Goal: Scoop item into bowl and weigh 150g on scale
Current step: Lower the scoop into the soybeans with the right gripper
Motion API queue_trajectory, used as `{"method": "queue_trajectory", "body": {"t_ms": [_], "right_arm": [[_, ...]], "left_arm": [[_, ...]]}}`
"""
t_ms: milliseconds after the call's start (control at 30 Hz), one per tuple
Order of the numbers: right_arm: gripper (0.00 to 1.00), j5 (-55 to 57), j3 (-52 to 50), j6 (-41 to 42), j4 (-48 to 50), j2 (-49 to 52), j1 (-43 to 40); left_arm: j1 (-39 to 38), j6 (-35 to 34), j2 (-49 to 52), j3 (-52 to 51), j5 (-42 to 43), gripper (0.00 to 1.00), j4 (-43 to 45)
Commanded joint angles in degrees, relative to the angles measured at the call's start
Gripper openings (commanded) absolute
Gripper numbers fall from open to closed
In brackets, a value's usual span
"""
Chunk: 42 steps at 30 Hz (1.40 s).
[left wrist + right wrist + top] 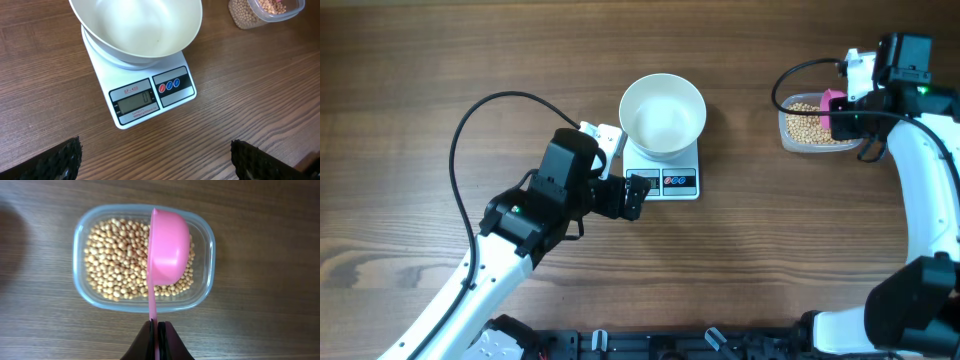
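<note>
Right pincer (156, 330) clamped on scoop (167, 250) handle, scoop pointing straight out over beans (110, 260); left pincer (156, 159) fully spread, empty.

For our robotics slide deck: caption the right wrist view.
Right claw holds a pink scoop on its side over beans in a clear tub.

Dark brown wood-grain table (420, 60) fills every view; soft, even light, faint sheen.
</note>
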Motion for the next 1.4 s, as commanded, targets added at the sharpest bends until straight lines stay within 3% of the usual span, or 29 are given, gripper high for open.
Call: {"method": "queue_trajectory", "body": {"t_ms": [0, 1367], "right_arm": [[0.04, 5.18, 1.46, -0.96, 0.50, 1.16, -0.24], [0.04, -9.64, -4.37, 0.74, 1.66, 1.49, -0.24]], "left_arm": [[-0.24, 1.11, 0.09, -0.07, -0.33, 1.00, 0.02], [-0.26, 1.11, 0.09, -0.07, -0.33, 1.00, 0.00]]}}
